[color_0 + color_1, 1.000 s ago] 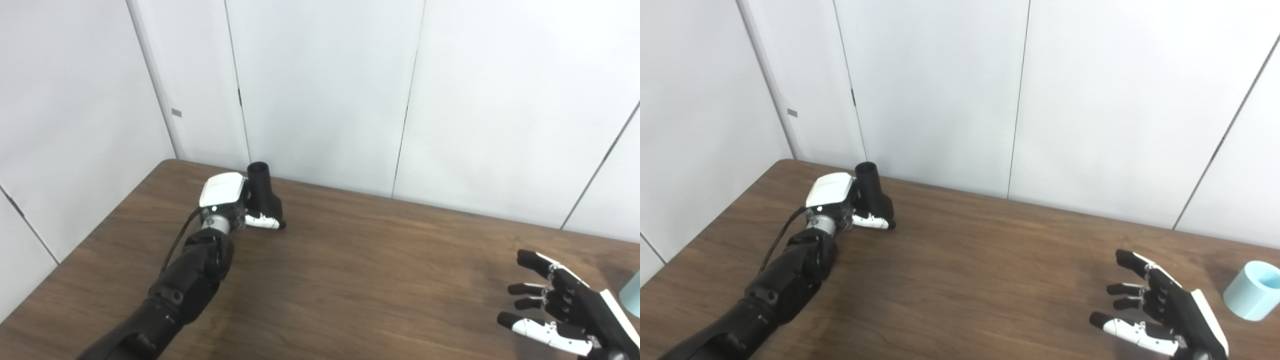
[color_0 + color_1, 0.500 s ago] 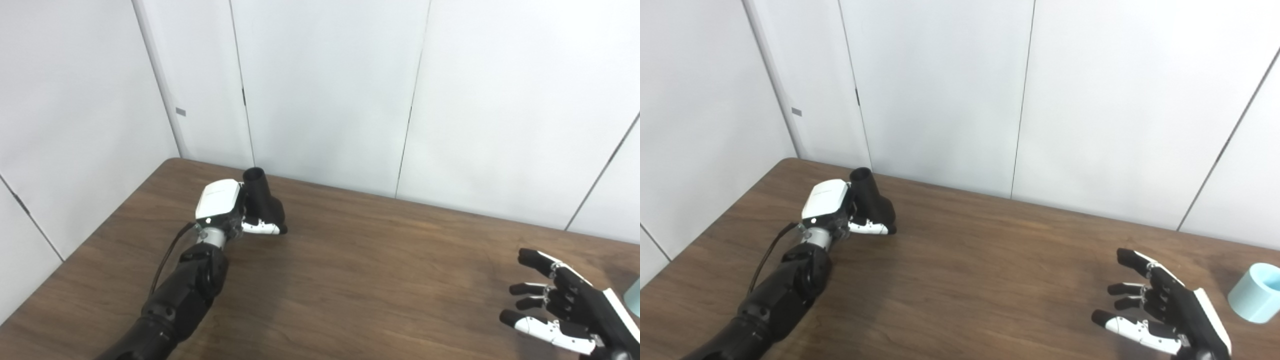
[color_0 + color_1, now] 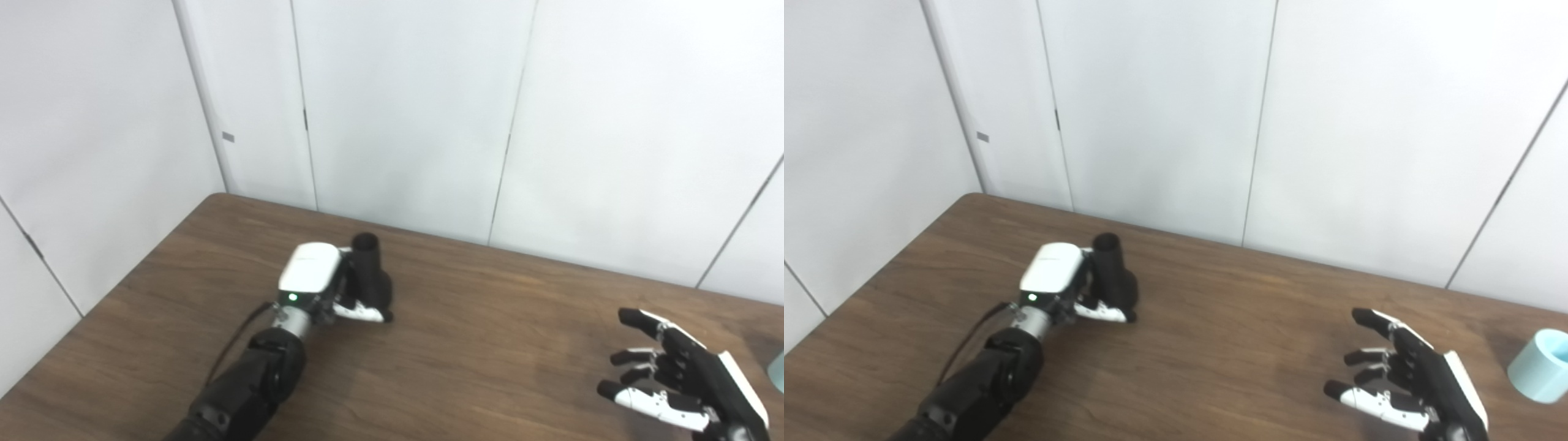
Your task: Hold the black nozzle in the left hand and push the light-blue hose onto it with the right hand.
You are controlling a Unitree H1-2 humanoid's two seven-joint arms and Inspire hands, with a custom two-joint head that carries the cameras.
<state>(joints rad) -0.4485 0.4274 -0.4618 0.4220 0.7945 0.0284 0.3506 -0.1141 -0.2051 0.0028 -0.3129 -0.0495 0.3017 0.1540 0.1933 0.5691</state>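
The left hand (image 3: 1072, 293) is wrapped around the black nozzle (image 3: 1113, 275), its fingers closed on the wider lower body, while the narrower round mouth stands up and tilts a little toward the far wall. It holds the nozzle over the left-middle part of the brown table (image 3: 1213, 343); whether the base touches the wood cannot be told. So the first half of the task, the grip on the nozzle, looks to be in place.

The right hand (image 3: 1402, 380) is at the near right, palm turned toward the left, its fingers spread apart and holding nothing. The light-blue hose (image 3: 1540, 365), a short pale cylinder, lies on the table at the far right edge of the right eye view, just beyond the back of that hand and clear of it. In the left eye view only a sliver of it (image 3: 778, 370) shows at the frame edge.

The step in hand appears to be the carrying of the nozzle toward the middle of the table. The next move calls for the right hand to turn toward the hose, which sits on its outer side, and close around the wall without crushing or rolling it. Then it must carry the hose leftward, well across the table, and line its open end up with the nozzle's mouth before pushing.
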